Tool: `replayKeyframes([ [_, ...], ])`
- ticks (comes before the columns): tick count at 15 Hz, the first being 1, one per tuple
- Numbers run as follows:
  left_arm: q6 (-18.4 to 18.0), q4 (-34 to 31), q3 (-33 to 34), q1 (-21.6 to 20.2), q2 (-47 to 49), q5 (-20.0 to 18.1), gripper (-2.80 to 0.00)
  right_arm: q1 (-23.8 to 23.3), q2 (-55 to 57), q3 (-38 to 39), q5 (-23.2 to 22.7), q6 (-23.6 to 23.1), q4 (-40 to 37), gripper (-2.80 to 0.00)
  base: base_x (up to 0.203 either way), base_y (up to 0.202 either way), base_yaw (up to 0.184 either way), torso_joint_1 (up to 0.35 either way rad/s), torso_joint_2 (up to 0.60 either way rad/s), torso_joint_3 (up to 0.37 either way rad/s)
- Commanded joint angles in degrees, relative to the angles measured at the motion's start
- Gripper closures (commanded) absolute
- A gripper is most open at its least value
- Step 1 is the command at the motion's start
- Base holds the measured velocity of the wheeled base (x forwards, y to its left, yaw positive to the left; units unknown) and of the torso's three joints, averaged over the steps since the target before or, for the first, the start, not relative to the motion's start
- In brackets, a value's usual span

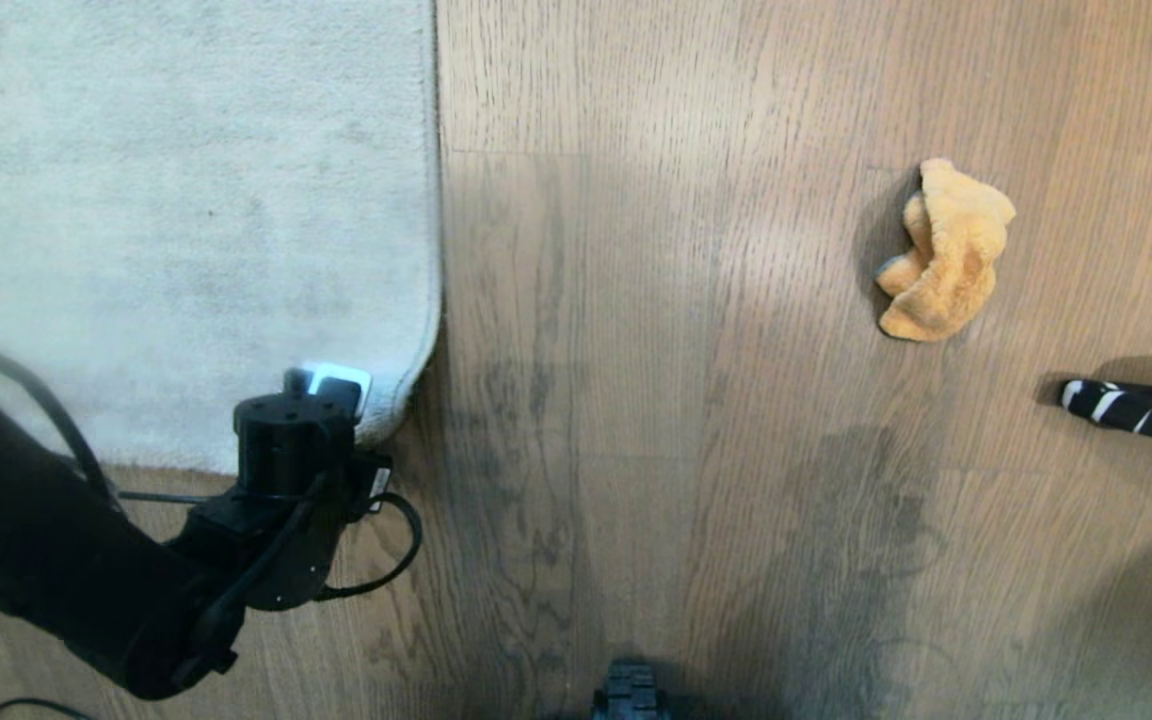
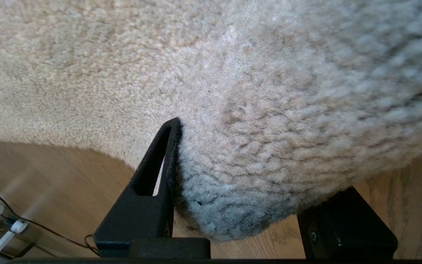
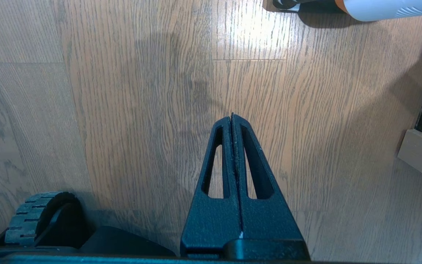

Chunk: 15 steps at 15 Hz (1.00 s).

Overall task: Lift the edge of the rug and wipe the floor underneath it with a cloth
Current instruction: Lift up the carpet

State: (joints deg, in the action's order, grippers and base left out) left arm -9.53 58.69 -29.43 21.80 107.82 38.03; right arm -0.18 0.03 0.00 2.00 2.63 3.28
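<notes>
One rounded corner of the rug [image 1: 186, 200] is pinched between the fingers of the left gripper [image 2: 247, 190], on the left of the floor [image 1: 656, 450]. The jaws are set about half wide around the pile. The cloth [image 1: 946, 255] is seen crumpled on the floor, well apart to the right. The right gripper [image 3: 232, 121] is held over bare floor, fingers pressed together, holding nothing.
</notes>
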Motion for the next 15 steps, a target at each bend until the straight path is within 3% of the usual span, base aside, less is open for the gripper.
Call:
replayKeyframes([
  [1,-0.05,0.55,0.55,-0.09,-2.57,0.29,0.00,0.01,0.06,0.00,0.02,0.00,0.06,0.00,0.000,0.000,0.000,0.000,0.00,0.000],
  [7,-0.04,0.46,5.35,-1.50,-8.90,0.37,0.00,0.01,0.06,0.00,0.02,0.00,0.06,0.00,0.000,0.000,0.000,0.000,0.00,0.000],
  [15,-0.11,-0.23,6.22,-6.21,-18.79,0.20,0.00,0.01,0.06,0.00,0.02,0.00,0.06,0.00,0.000,0.000,0.000,0.000,0.00,0.000],
])
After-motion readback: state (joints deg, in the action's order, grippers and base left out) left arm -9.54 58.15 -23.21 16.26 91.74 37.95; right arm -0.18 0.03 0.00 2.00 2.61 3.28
